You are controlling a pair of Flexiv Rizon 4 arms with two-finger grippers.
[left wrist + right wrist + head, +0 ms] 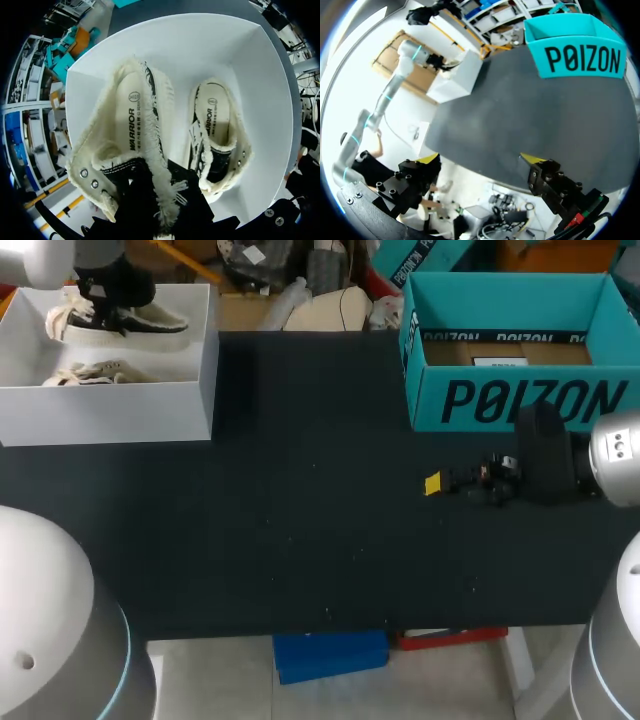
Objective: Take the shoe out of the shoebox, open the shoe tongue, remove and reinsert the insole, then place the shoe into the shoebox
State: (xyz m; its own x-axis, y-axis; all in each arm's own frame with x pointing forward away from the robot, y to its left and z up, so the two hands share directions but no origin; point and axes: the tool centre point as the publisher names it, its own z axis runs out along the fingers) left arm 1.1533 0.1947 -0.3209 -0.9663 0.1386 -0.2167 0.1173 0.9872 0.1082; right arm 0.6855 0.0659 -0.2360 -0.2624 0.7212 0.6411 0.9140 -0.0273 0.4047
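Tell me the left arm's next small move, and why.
Probably open and let go of the shoe, to leave it in the white shoebox: the left gripper sits at its collar; it lies in the box beside the second shoe.

Dark table (300,520): white shoebox (110,410) far left, teal box (520,400) far right.

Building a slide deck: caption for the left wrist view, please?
A cream, fray-edged shoe and its mate lie side by side, insoles showing, in the white shoebox.
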